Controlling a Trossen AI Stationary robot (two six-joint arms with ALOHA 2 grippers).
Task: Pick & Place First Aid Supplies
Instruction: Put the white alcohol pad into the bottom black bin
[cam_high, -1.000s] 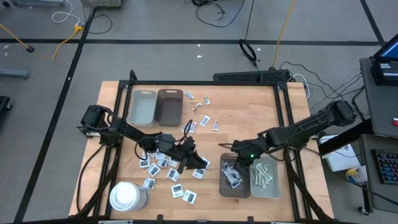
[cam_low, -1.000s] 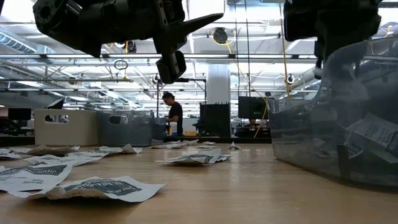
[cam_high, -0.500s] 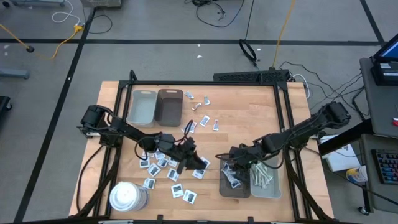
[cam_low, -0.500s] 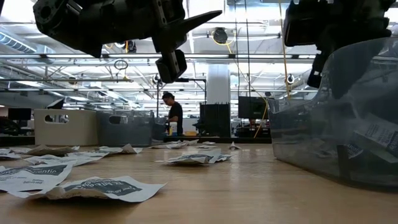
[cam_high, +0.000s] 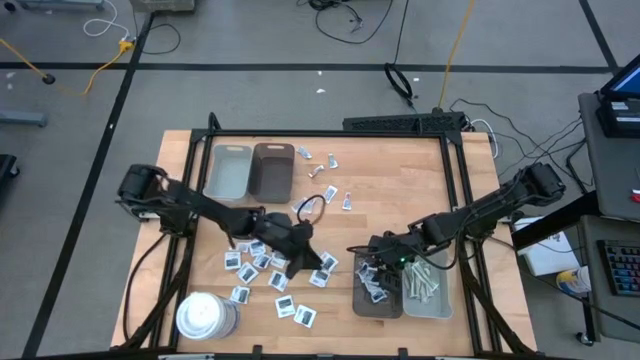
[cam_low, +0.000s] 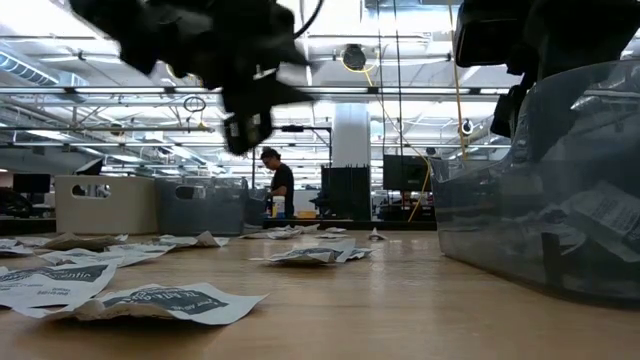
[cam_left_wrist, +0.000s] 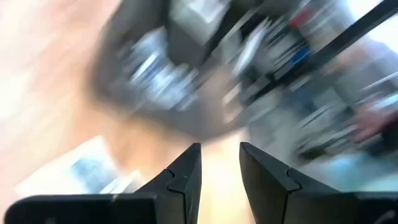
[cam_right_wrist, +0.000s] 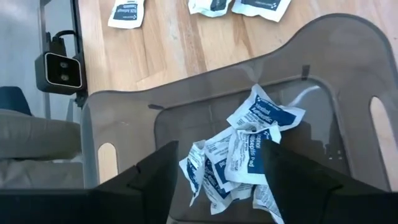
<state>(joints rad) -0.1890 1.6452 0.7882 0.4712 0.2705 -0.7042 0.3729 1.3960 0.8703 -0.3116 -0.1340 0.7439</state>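
Observation:
Several white packets with blue print (cam_high: 250, 265) lie flat on the wooden table, and a few more (cam_high: 325, 197) lie farther back. Several packets (cam_right_wrist: 249, 149) lie heaped in the brown tray (cam_high: 360, 300), which also shows in the right wrist view (cam_right_wrist: 205, 87). Pale strips (cam_high: 422, 282) lie in the grey tray beside it. My left gripper (cam_high: 308, 252) hovers over the right end of the loose packets, open with a narrow gap and empty (cam_left_wrist: 221, 168). My right gripper (cam_high: 372, 268) is above the brown tray's far end, open wide and empty (cam_right_wrist: 217, 180).
Two more trays, a grey one (cam_high: 228, 170) and a brown one (cam_high: 272, 170), stand at the far left. A large white cylinder (cam_high: 205, 315) stands at the near left corner. A dark frame (cam_high: 330, 133) runs around the table. A person (cam_low: 282, 185) stands far behind in the room.
My right gripper has opened over the brown tray. My left arm has swung about its base; its gripper has turned and shifted slightly toward the table's left, still above the packets.

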